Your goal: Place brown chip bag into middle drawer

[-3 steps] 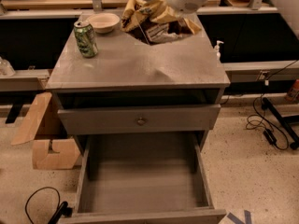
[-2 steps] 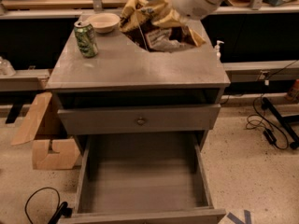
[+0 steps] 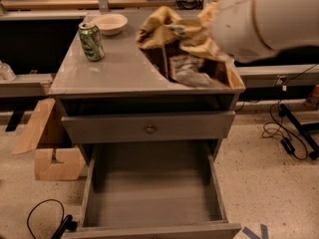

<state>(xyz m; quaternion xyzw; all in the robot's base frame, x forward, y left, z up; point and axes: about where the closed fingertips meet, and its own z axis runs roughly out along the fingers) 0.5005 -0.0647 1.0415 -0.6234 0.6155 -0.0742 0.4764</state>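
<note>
1. Cardboard box (image 3: 47, 143) sits on the floor left of the cabinet. A black cable (image 3: 42, 218) loops on the floor in front of it.
2. Green can (image 3: 91, 41) stands upright on the grey tabletop (image 3: 119, 71), back-left. Beige bowl (image 3: 110, 23) is just behind and right of the can, near the back edge, not touching it.
3. Cabinet front, centre: knob drawer (image 3: 149, 127) has a dark gap above it. Middle drawer (image 3: 149, 203) sits below it, pulled far out toward the camera, plain grey floor showing.
4. Bag (image 3: 184, 49) is crumpled, tan and dark brown, up over the right half of the tabletop. Its lower corner overlaps the front-right edge in this view. Can't tell whether it touches the surface. It is not in the middle drawer.
5. Claw (image 3: 202, 31) is at the bag's upper right, between the foil and the arm. It's clamped on the bag.
6. White arm (image 3: 269, 16) fills the top-right corner, coming in from the right.
7. Black cables (image 3: 286, 138) lie on the floor right of the cabinet.
</note>
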